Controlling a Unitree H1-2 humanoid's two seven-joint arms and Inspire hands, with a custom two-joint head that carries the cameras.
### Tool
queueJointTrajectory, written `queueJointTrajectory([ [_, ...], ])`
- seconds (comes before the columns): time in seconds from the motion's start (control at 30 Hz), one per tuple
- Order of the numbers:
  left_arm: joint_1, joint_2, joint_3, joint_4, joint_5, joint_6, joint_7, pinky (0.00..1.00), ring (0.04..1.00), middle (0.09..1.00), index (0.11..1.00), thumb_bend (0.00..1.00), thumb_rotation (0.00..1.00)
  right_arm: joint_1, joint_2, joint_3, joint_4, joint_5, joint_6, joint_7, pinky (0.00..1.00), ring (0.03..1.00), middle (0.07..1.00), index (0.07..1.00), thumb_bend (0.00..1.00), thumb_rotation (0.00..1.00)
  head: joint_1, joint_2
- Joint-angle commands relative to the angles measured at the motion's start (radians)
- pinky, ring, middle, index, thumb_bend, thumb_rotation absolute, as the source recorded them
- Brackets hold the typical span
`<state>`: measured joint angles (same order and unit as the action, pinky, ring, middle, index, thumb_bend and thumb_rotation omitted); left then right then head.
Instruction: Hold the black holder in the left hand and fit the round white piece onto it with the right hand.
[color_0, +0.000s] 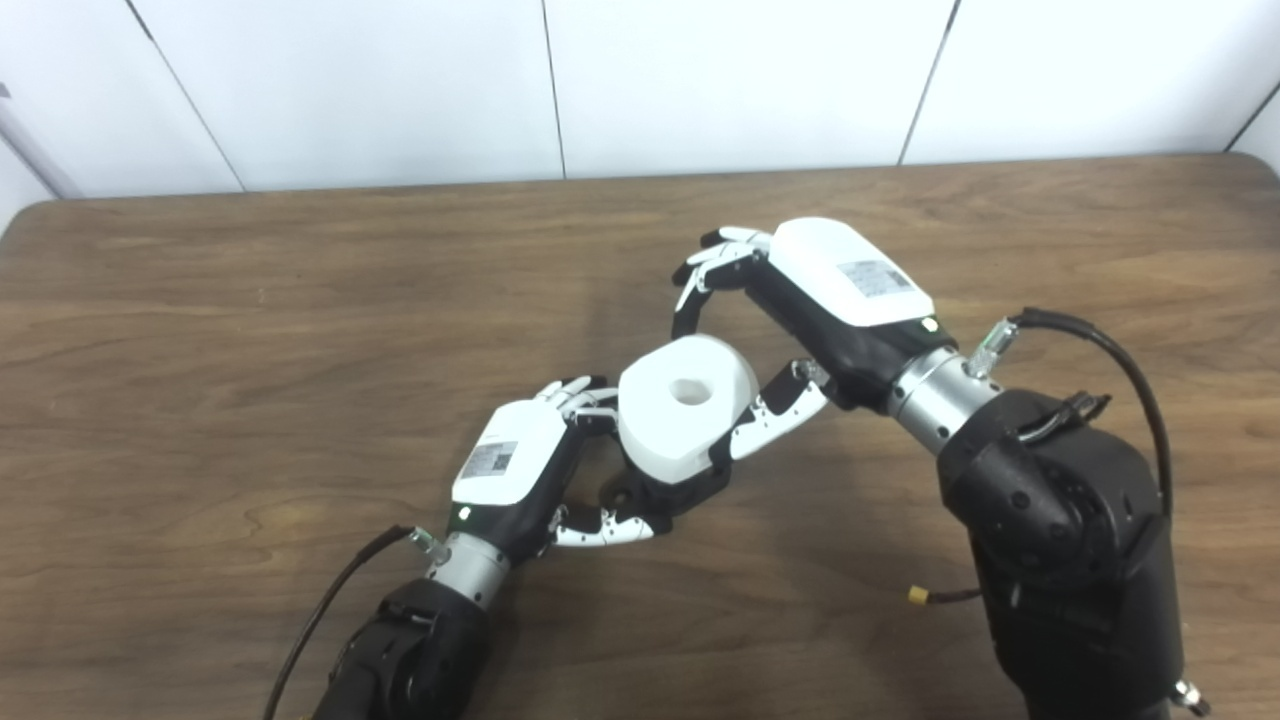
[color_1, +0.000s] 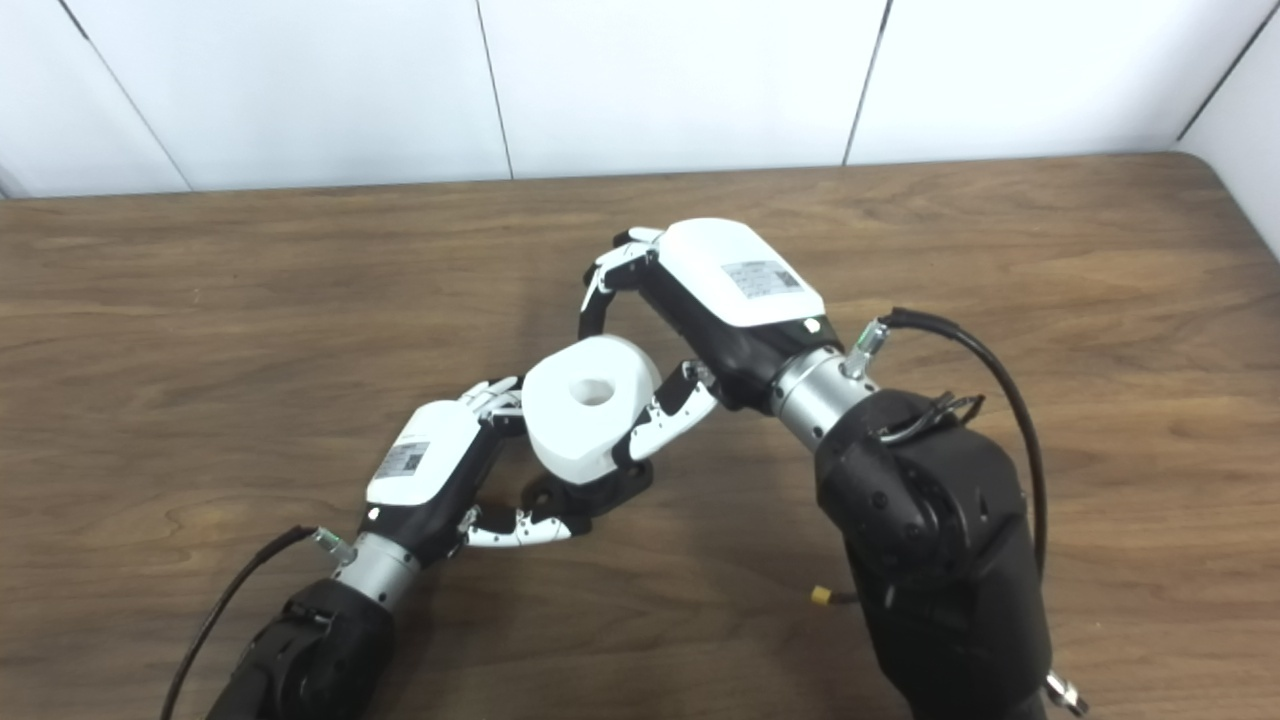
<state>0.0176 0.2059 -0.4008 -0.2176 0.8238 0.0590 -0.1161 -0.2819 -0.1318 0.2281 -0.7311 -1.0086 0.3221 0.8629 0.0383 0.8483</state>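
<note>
Nearest the camera, the bulky black right forearm (color_0: 1060, 540) fills the five-o'clock corner, a black cable (color_0: 1120, 350) looping off its silver wrist. From it the right hand (color_0: 800, 320), white-backed with black and white fingers, reaches toward ten o'clock over the brown wood-grain table (color_0: 250, 330). Its thumb (color_0: 770, 415) lies against the side of the round white plastic piece (color_0: 685, 405) at that piece's four o'clock, while its curled fingers (color_0: 715, 265) arch above the piece's twelve-o'clock edge; whether those fingertips touch it I cannot tell — so the hand looks half-closed around the piece rather than clamped.

That white piece is a thick, matte, drum-like ring with a small round hole in its top face. Its axis runs through the hole and tilts up toward one o'clock, so the holed face looks up and slightly away from the camera. It sits at the picture's centre, just above the black holder (color_0: 665, 495), which shows only as a dark base under the piece's six-o'clock edge.

At seven o'clock of the piece, the left hand (color_0: 530, 465) is closed on that holder — fingers behind, thumb (color_0: 605, 530) wrapped under the front.
</note>
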Motion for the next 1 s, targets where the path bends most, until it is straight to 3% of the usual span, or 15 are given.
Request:
queueJointTrajectory([
  [0.0,0.025,0.006,-0.019,0.041,0.005,0.025,-0.048,0.91,0.911,0.826,0.485,0.52,0.05,-0.016,0.007,-0.001,-0.014,-0.004,-0.013,-0.023,0.78,0.892,0.783,0.483,0.52,0.14,0.002,0.001],
  [0.3,0.024,0.004,-0.019,0.044,0.006,0.03,-0.049,0.91,0.914,0.831,0.485,0.52,0.05,0.016,0.024,0.019,0.022,-0.009,-0.037,-0.053,0.82,0.897,0.784,0.482,0.52,0.14,0.002,0.001],
  [0.97,0.022,-0.007,-0.021,0.058,0.01,0.028,-0.036,0.9,0.909,0.827,0.485,0.52,0.05,0.032,0.024,0.05,0.076,0.001,-0.074,-0.135,0.79,0.89,0.787,0.482,0.52,0.14,0.012,-0.013],
])
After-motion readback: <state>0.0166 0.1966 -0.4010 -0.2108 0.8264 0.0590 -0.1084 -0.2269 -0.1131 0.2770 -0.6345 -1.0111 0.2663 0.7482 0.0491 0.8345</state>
